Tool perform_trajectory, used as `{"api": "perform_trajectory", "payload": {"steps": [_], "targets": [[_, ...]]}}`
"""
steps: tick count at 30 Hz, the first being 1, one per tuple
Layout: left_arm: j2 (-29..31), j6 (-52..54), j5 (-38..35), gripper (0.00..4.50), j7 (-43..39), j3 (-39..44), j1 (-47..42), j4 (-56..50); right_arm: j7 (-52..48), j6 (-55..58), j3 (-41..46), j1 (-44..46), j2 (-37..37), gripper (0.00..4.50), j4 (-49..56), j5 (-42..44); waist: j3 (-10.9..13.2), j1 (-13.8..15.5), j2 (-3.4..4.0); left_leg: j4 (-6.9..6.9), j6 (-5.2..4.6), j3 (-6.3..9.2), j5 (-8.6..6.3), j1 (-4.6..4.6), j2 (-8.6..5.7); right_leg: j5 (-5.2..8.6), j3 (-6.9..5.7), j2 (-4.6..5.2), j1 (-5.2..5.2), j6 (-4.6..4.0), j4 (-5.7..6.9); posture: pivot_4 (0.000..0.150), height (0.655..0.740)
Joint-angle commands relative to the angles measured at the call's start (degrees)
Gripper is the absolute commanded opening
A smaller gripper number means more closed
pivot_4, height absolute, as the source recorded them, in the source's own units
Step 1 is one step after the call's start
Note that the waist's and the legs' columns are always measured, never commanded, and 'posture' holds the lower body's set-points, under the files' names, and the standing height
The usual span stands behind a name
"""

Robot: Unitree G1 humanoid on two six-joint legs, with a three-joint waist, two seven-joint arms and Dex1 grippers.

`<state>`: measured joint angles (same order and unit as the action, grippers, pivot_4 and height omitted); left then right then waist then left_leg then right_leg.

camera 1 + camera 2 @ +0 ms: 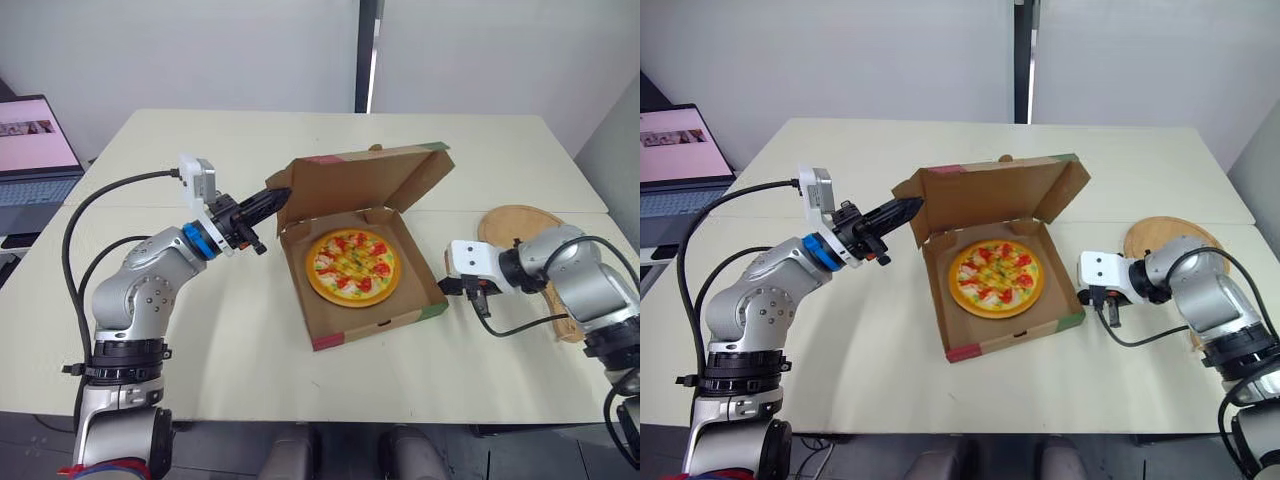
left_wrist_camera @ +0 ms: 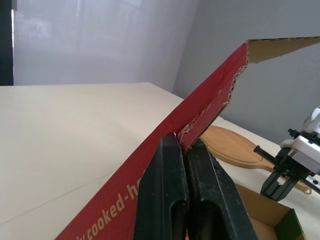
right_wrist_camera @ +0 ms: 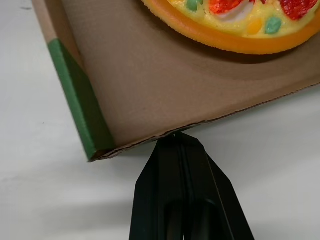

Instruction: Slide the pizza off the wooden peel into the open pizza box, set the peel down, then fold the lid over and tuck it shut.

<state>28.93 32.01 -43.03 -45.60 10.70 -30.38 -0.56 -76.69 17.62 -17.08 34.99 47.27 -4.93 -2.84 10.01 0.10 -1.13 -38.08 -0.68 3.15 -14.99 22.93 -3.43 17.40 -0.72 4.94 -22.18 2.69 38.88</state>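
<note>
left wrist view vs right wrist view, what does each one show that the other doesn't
Left wrist view, not the right: the left tool shut on the edge of the red-printed lid, and the wooden peel lying on the table beyond it.
Right wrist view, not the left: the pizza lying in the pizza box.
Shared: the pizza box, the table, and the right tool, its tips together at the box wall's rim.

Setting was a robotics lab or office test room. Plain cream tables stood pushed together, with bare white wall panels behind. An open laptop ran on a side desk at left.
</note>
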Motion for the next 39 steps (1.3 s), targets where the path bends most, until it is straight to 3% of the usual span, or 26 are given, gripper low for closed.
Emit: {"api": "perform_trajectory", "payload": {"steps": [1, 18, 27, 30, 36, 39], "targets": [[-1.31, 1.55, -1.03, 0.0, 0.01, -0.69, 0.04, -1.94, -2.97, 2.57, 0.97, 0.78, -0.14, 0.02, 3.96, 4.02, 0.0, 0.0, 0.0, 0.0, 0.0, 0.0, 0.0, 0.0, 0.0, 0.0, 0.0, 0.0, 0.01, 0.0, 0.0, 0.15, 0.7281], [-4.95, 7.64, -6.35, 0.0, -0.58, 0.25, -0.19, -4.35, -3.29, 11.23, 5.37, -7.37, 6.84, 0.02, 19.29, 11.43, 0.01, 0.18, -0.02, 0.01, 0.0, 0.03, 0.0, 0.02, 0.0, 0.0, -0.02, 0.01, 0.01, 0.0, -0.02, 0.15, 0.7281], [-1.81, 2.79, -1.6, 0.0, -4.85, 0.37, 0.61, -0.14, 6.08, 10.13, 11.69, -6.92, 4.98, 0.02, 12.65, 12.04, 0.01, 0.26, -0.02, 0.0, 0.0, 0.02, 0.0, 0.01, -0.01, 0.0, 0.0, 0.0, 0.02, 0.0, -0.02, 0.15, 0.7281], [-1.39, 1.61, -0.74, 0.0, -5.3, 0.58, 0.48, 0.29, 8.65, 11.24, 15.38, -6.38, 4.26, 0.93, 9.98, 13.93, 0.02, 0.41, -0.03, 0.0, 0.0, 0.02, 0.0, 0.01, -0.01, 0.0, -0.01, 0.01, 0.03, 0.0, -0.02, 0.15, 0.7281], [-0.85, 0.58, 0.27, 0.0, -4.82, 1.36, -1.12, 1.09, 25.93, 17.24, 23.55, -0.77, -8.08, 2.96, 5.63, 17.48, 0.02, -0.02, -0.05, 0.03, 0.02, 0.02, 0.01, -0.01, 0.01, 0.0, 0.01, -0.01, 0.01, 0.0, 0.03, 0.15, 0.7281], [-0.72, 0.78, 0.39, 0.0, -4.62, 1.47, -1.47, 0.91, 30.64, 19.92, 23.97, 2.56, -11.79, 2.96, 3.95, 17.9, 0.02, -0.11, -0.05, 0.02, 0.02, 0.0, 0.02, 0.0, -0.01, 0.0, 0.03, 0.0, -0.02, 0.0, 0.06, 0.15, 0.7281]]}}
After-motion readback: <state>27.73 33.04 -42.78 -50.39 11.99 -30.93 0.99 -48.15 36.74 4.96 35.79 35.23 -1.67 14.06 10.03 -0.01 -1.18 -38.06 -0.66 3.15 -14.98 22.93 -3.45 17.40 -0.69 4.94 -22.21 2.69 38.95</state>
